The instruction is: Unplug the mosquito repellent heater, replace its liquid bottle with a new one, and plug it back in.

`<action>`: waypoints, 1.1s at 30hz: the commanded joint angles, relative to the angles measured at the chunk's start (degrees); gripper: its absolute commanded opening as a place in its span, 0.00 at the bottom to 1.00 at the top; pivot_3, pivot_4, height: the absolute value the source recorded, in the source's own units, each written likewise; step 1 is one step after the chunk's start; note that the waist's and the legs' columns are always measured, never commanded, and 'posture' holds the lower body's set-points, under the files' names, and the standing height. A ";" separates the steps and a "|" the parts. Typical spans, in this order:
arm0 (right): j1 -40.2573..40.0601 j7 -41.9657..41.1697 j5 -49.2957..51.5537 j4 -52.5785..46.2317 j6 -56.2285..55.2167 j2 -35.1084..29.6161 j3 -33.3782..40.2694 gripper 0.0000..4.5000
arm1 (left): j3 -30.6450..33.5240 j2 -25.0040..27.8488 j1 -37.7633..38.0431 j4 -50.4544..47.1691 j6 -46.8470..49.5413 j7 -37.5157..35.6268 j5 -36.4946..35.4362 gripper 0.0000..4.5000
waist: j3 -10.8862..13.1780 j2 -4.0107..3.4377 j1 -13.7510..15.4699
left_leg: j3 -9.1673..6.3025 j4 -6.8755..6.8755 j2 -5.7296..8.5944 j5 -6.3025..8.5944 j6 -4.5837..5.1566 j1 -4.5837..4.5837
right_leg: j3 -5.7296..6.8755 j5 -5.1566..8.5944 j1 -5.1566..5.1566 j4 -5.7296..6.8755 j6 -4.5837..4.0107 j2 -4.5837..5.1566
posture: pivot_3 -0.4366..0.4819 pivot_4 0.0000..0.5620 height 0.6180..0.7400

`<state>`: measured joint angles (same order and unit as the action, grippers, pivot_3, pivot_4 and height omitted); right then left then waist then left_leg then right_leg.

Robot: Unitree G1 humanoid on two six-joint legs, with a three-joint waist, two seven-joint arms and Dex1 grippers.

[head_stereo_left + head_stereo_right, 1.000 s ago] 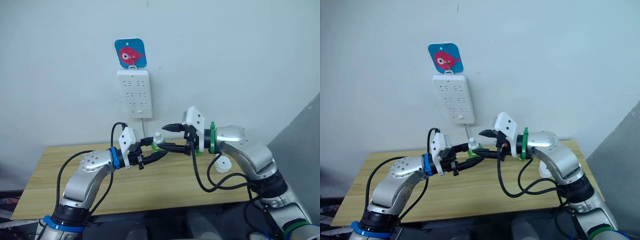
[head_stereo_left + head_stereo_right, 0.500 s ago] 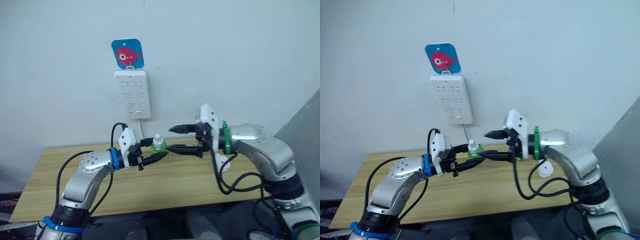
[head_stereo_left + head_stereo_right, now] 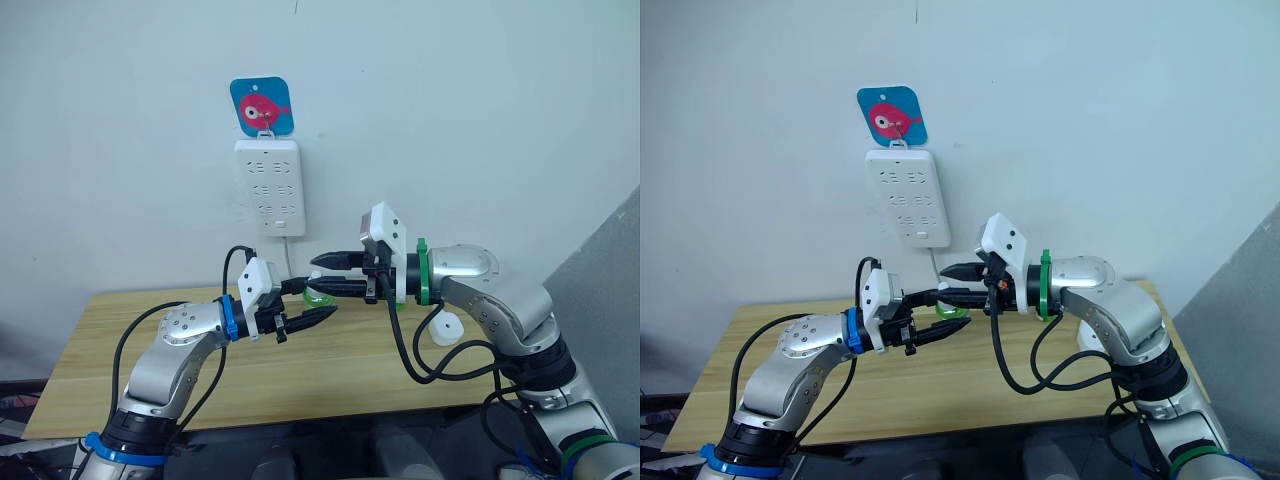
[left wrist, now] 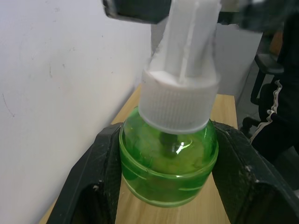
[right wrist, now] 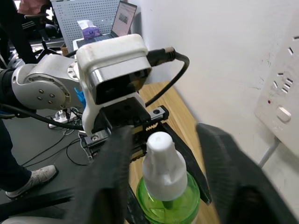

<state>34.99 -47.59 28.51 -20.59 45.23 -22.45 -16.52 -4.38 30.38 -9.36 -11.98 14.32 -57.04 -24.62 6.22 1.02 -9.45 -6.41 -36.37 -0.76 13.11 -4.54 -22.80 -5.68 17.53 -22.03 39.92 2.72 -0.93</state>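
Observation:
A small green liquid bottle (image 4: pixel 168 163) with a white cap and wick post is held upright above the table, my left gripper (image 3: pixel 316 303) shut on its body. My right gripper (image 3: pixel 316 272) reaches in from the right, open, with its fingers on either side of the white cap (image 5: pixel 161 163) and gaps showing on both sides. The mosquito repellent heater (image 3: pixel 444 328), a small white rounded unit, lies on the table to the right, partly behind my right arm and its cable.
A white power strip (image 3: pixel 268 188) hangs on the wall under a blue fish-print hook card (image 3: pixel 261 105), its cord dropping behind the wooden table (image 3: pixel 110 345). In the right wrist view a person's leg (image 5: pixel 18 154) and a laptop (image 5: pixel 122 18) show beyond the table.
My right gripper drew back to the right half a second ago, then came left again, its fingers now around the bottle's cap. The left gripper kept holding the bottle in place.

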 commanded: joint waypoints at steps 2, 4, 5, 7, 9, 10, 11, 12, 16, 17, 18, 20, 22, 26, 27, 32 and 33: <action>1.26 -1.30 -0.56 -0.49 -1.80 -0.58 -0.41 0.07 | 0.58 0.32 -0.63 -1.72 -1.40 -0.25 0.06 0.51 | 0.00 0.00 -0.01 | 0.00 0.00 0.00 0.00 0.00 0.00 | 0.00 0.00 0.00 0.00 0.00 0.00 | 0.33 0.10 1.00; 1.46 -1.76 -0.19 -0.64 -2.16 -0.57 -0.03 0.06 | 0.58 0.27 -0.55 -1.78 -1.36 -0.16 0.13 0.51 | 0.00 0.00 0.00 | 0.00 0.00 0.00 0.00 0.00 -0.01 | 0.00 0.00 0.00 0.00 0.00 0.00 | 0.33 0.10 1.00; 1.64 -1.82 0.32 -0.76 -2.22 -0.29 0.48 0.06 | 0.58 0.27 -0.50 -1.81 -1.34 -0.11 0.16 0.51 | 0.00 0.00 0.01 | 0.00 0.00 0.00 0.00 0.00 -0.01 | 0.00 0.00 0.00 0.00 0.00 0.00 | 0.33 0.10 1.00; 2.14 -1.74 1.11 -1.05 -2.24 0.18 1.38 0.06 | 0.58 0.34 -0.30 -1.90 -1.32 -0.10 0.20 0.51 | 0.00 0.00 0.00 | 0.00 0.00 0.00 0.00 0.00 0.00 | 0.00 0.00 0.00 0.00 0.00 0.00 | 0.33 0.10 1.00; 2.71 -1.78 2.11 -1.36 -2.36 0.63 2.50 0.06 | 0.56 0.42 -0.05 -1.93 -1.30 -0.11 0.22 0.51 | 0.00 0.00 0.00 | 0.00 0.00 0.00 0.00 0.00 0.00 | 0.00 0.00 0.00 0.00 0.00 0.00 | 0.33 0.10 1.00; 2.99 -1.77 2.69 -1.57 -2.25 0.83 3.13 0.06 | 0.56 0.49 0.10 -1.94 -1.25 -0.13 0.23 0.51 | 0.00 0.00 0.00 | 0.00 0.00 0.00 0.00 0.00 0.00 | 0.00 0.00 0.00 0.00 0.00 0.00 | 0.33 0.10 1.00; 3.33 -1.83 3.20 -1.77 -2.22 0.89 3.79 0.06 | 0.56 0.54 0.23 -1.93 -1.14 -0.12 0.22 0.51 | 0.00 0.00 -0.01 | 0.00 0.00 0.00 0.00 0.00 -0.01 | 0.00 0.00 0.00 0.00 0.00 0.00 | 0.33 0.10 1.00; 3.70 -1.84 3.69 -1.99 -2.18 0.82 4.49 0.06 | 0.54 0.61 0.36 -1.86 -1.06 -0.13 0.26 0.51 | 0.00 0.00 0.00 | 0.00 0.00 0.00 0.00 0.00 -0.01 | 0.00 0.00 0.00 0.01 0.00 0.00 | 0.33 0.10 1.00; 4.40 -1.32 5.61 -3.58 -1.25 -0.24 7.29 0.06 | 0.78 0.73 1.13 -1.85 -0.58 0.30 0.18 0.51 | 0.00 0.00 0.01 | -0.01 0.00 0.00 0.00 0.00 -0.01 | 0.01 0.00 0.00 0.01 0.00 0.00 | 0.34 0.11 1.00; 4.28 -0.73 6.23 -4.11 -0.73 -0.90 8.77 0.06 | 0.99 0.72 1.45 -1.63 -0.54 0.64 0.27 0.51 | 0.00 0.00 0.03 | -0.01 0.00 0.00 0.00 0.00 -0.01 | 0.00 0.00 0.00 0.01 0.00 0.01 | 0.34 0.11 1.00; 3.92 -0.05 6.54 -4.55 -0.41 -1.70 10.12 0.06 | 1.25 0.75 1.81 -1.25 -0.71 0.95 0.49 0.51 | 0.00 0.00 0.05 | -0.01 0.00 0.00 0.00 0.00 -0.01 | 0.00 0.00 0.00 0.01 0.00 0.01 | 0.34 0.11 1.00; 1.53 1.28 5.71 -5.75 -0.42 -3.96 11.87 0.06 | 2.26 1.33 3.22 -0.10 -1.67 1.24 1.15 0.51 | 0.00 0.00 0.13 | -0.01 0.00 0.01 0.00 0.00 -0.01 | 0.00 0.00 0.00 0.00 0.00 0.01 | 0.34 0.12 1.00; -2.90 3.67 3.26 -6.40 -1.97 -4.65 11.76 0.06 | 3.39 2.27 5.05 0.57 -2.18 1.26 1.40 0.51 | -0.02 0.03 0.16 | 0.00 0.00 0.00 0.00 0.00 -0.01 | 0.00 0.00 0.00 -0.01 0.00 0.01 | 0.34 0.13 1.00; -11.74 8.19 -8.53 -2.78 -13.38 -3.86 4.85 0.06 | 4.42 4.45 8.29 1.75 -3.96 0.49 2.27 0.51 | 0.10 -0.15 0.04 | 0.06 0.12 -0.03 0.00 0.00 0.02 | -0.06 0.02 -0.05 0.00 -0.02 -0.01 | 0.33 0.14 1.00; -13.21 9.67 -11.62 -0.28 -16.97 -2.97 3.28 0.06 | 4.72 4.88 9.09 1.90 -4.22 0.41 2.39 0.51 | 0.10 -0.16 -0.06 | 0.14 0.13 -0.02 0.00 0.01 0.03 | -0.13 0.02 -0.08 0.00 -0.02 -0.01 | 0.34 0.15 1.00; -15.71 14.55 -20.07 14.93 -30.44 2.97 0.32 0.06 | 5.82 6.63 12.13 0.83 -4.80 -0.14 2.32 0.51 | 0.28 -0.21 -0.06 | 0.21 0.21 -0.04 0.00 0.00 0.10 | -0.17 0.02 -0.07 -0.01 -0.02 -0.01 | 0.35 0.17 1.00; -15.51 15.37 -21.60 19.07 -33.14 3.98 -0.02 0.06 | 5.93 6.83 12.58 0.24 -4.68 -0.06 2.20 0.51 | 0.29 -0.21 0.05 | 0.21 0.21 -0.03 0.00 0.00 0.09 | -0.17 0.02 -0.07 -0.01 -0.01 -0.01 | 0.36 0.18 1.00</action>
<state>18.88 -33.68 9.11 -4.84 17.04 -19.15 -16.31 0.18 36.58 3.03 -9.27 10.65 -56.94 -22.24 6.51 0.81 -9.40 -6.20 -36.15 -0.78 13.11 -4.54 -22.71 -5.85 17.55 -22.09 39.90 2.71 -0.93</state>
